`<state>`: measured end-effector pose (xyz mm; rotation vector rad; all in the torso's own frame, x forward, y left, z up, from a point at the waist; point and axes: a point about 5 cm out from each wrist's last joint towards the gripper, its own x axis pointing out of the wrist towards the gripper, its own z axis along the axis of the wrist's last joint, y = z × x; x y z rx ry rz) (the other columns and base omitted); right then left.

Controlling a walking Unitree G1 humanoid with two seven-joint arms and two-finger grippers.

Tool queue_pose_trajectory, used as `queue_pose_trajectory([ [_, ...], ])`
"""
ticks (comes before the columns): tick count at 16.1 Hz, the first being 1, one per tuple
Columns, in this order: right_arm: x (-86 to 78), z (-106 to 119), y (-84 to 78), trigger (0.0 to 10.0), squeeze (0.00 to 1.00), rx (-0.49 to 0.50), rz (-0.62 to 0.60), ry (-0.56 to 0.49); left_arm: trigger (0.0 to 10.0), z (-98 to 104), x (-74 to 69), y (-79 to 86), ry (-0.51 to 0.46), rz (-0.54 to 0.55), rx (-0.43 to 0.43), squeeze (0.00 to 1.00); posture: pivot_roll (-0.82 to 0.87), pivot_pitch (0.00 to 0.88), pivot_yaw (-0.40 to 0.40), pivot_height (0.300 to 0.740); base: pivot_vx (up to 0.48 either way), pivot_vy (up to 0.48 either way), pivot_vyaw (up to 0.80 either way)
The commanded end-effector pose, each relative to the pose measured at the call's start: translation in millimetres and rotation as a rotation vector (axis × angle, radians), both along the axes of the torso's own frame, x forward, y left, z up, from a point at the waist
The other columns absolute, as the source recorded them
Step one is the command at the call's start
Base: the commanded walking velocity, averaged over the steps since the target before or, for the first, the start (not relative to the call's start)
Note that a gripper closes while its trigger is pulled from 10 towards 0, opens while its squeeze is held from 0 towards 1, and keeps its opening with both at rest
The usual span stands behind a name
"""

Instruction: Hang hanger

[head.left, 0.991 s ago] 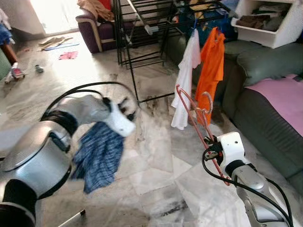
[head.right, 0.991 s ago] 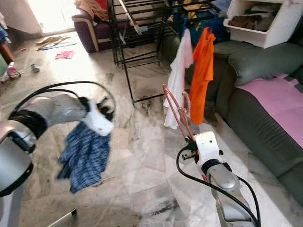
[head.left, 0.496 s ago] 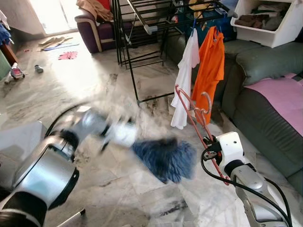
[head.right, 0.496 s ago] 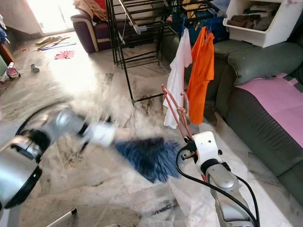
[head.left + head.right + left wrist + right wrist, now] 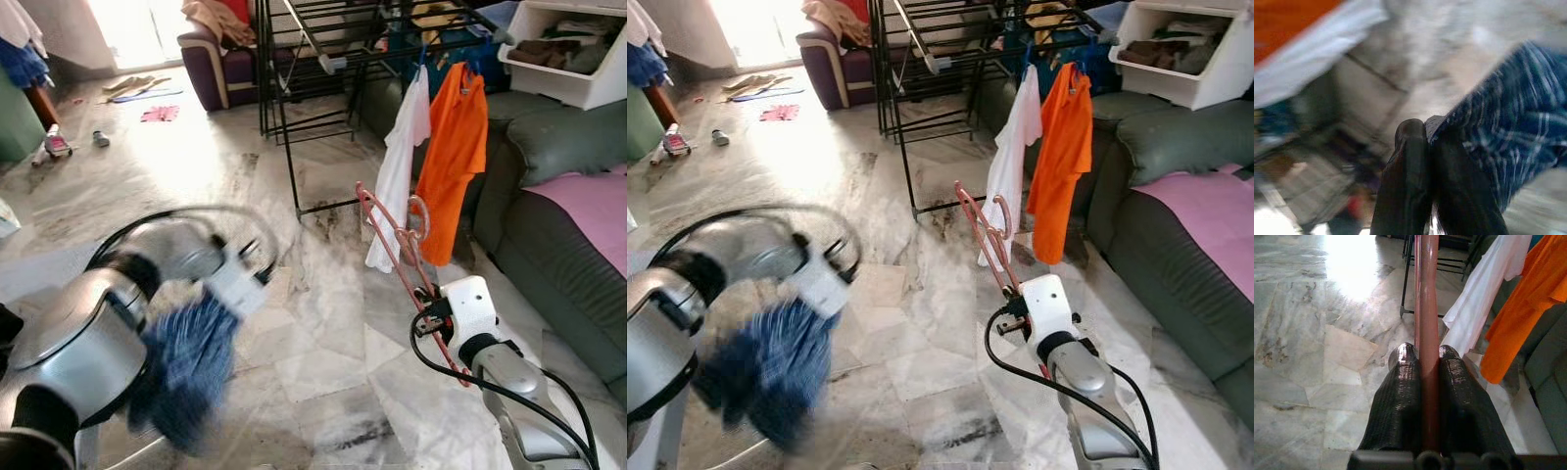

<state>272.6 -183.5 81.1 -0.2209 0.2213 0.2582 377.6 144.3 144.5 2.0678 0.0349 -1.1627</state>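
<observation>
— What has the right gripper (image 5: 1424, 355) got?

— Its two black fingers (image 5: 1400, 382) are pinched on the bar of a pink hanger (image 5: 397, 235). The hanger stands up and tilts away from the wrist, its hook near the top, out over the marble floor (image 5: 323, 323).

— And the left gripper (image 5: 1425, 132)?

— Pressed together on a blue checked cloth (image 5: 186, 367). The cloth hangs down beside the silver arm, low on the robot's left, and it is blurred.

— Where is the hanger relative to the rack?

— In front of the black drying rack (image 5: 313, 59), not touching it. A white shirt (image 5: 400, 171) and an orange shirt (image 5: 453, 157) hang from the rack just beyond the hanger's hook.

— Anything else around?

— A dark green sofa (image 5: 558, 225) on the right with a pink cover (image 5: 593, 201), and a purple armchair (image 5: 220, 69) farther back.
</observation>
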Motion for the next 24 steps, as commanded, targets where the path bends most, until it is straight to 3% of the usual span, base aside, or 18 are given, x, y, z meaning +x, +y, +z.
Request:
queue_pose_trajectory([
  [1,2.9,5,0.4,10.0,0.0,0.003,0.012,-0.015,10.0,6,1.4,-7.5,-0.047,-0.073,-0.014,0.0,-0.04,0.0,0.046,0.74,0.0,0.0,0.0],
  [4,-1.4,9,3.3,10.0,0.0,0.104,0.091,0.024,10.0,4,3.6,-11.7,-0.197,-0.217,-0.006,0.0,-0.05,0.003,0.054,0.74,0.0,0.0,0.0],
  [7,-11.9,13,1.0,10.0,0.0,0.131,0.246,0.109,10.0,9,5.3,-11.4,-0.239,-0.232,-0.047,0.0,-0.05,0.006,0.058,0.74,0.0,0.0,0.0],
  [9,-21.8,16,-19.4,10.0,0.0,0.041,0.357,0.189,10.0,4,4.4,-3.6,-0.2,-0.164,-0.056,0.0,-0.06,0.008,0.059,0.74,0.0,0.0,0.0],
  [10,-22.9,18,-22.3,10.0,0.0,0.034,0.368,0.199,10.0,3,4.1,-3.1,-0.2,-0.166,-0.054,0.0,-0.06,0.008,0.059,0.74,0.0,0.0,0.0],
  [13,-33.4,37,-56.5,10.0,0.0,-0.08,0.489,0.312,10.0,0,3.1,-2.6,-0.209,-0.149,-0.098,0.0,-0.07,0.011,0.05,0.74,0.0,0.0,0.0],
  [15,-40.2,46,-66.2,10.0,0.0,-0.093,0.567,0.389,10.0,0,2.6,-4.7,-0.21,-0.159,-0.11,0.0,-0.07,0.009,0.046,0.74,0.0,0.0,0.0],
  [20,-48.2,38,-61.6,10.0,0.0,-0.044,0.667,0.491,10.0,10,3.9,-16.8,-0.221,-0.197,-0.172,0.0,-0.06,0.003,0.038,0.74,0.0,0.0,0.0],
  [24,-43.8,40,-60.6,10.0,0.0,-0.062,0.679,0.478,10.0,14,-1.3,-20.6,-0.19,-0.292,-0.194,0.0,-0.05,0.0,0.035,0.74,0.0,0.0,0.0],
])
